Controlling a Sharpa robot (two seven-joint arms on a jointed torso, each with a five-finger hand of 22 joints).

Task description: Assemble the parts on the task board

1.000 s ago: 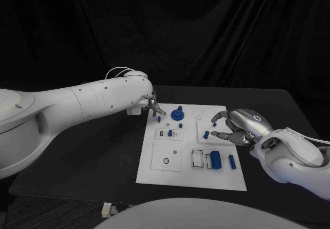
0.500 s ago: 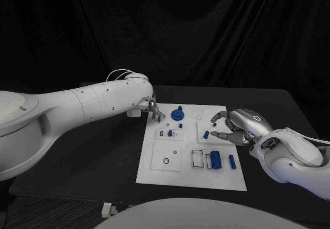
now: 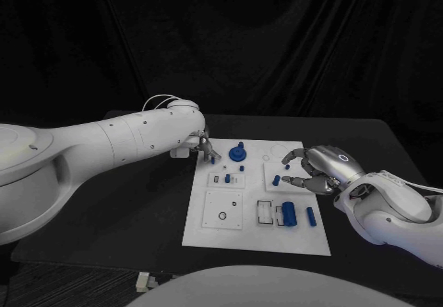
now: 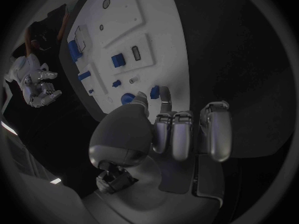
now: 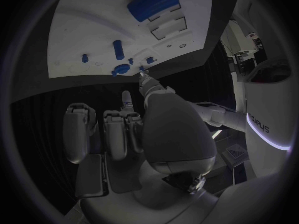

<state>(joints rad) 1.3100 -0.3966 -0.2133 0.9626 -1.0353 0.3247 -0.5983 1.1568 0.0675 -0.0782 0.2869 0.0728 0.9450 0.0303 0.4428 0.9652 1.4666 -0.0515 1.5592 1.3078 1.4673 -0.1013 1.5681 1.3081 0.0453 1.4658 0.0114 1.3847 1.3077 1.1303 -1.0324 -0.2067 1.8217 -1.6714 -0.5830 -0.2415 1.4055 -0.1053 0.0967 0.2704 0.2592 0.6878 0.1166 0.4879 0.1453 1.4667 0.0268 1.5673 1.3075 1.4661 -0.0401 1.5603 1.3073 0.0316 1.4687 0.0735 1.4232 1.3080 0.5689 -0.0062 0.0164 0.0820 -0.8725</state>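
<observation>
The white task board (image 3: 257, 238) lies in the middle of the table. My left hand (image 3: 204, 147) hovers at its far left corner and has not yet gripped the small blue peg (image 3: 213, 160) below it; the left wrist view shows that peg (image 4: 154, 91) at the fingertips, still standing on the board (image 4: 156, 15). A round blue knob part (image 3: 238, 153) stands next to it. My right hand (image 3: 314, 171) hangs over the board's right side with its fingers curled in and nothing plainly in them, beside a small blue piece (image 3: 278, 181). The right wrist view shows this hand (image 5: 134, 129) over the board (image 5: 93, 25).
A blue cylinder (image 3: 289, 213) and a blue bar (image 3: 310, 217) lie at the board's near right, and the cylinder (image 5: 152, 2) appears again in the right wrist view. Small blue pegs (image 3: 242, 168) stand mid-board. Black table (image 3: 138, 211) surrounds the board.
My left hand has edged slightly left and down toward the board's corner. The right hand has stayed where it was.
</observation>
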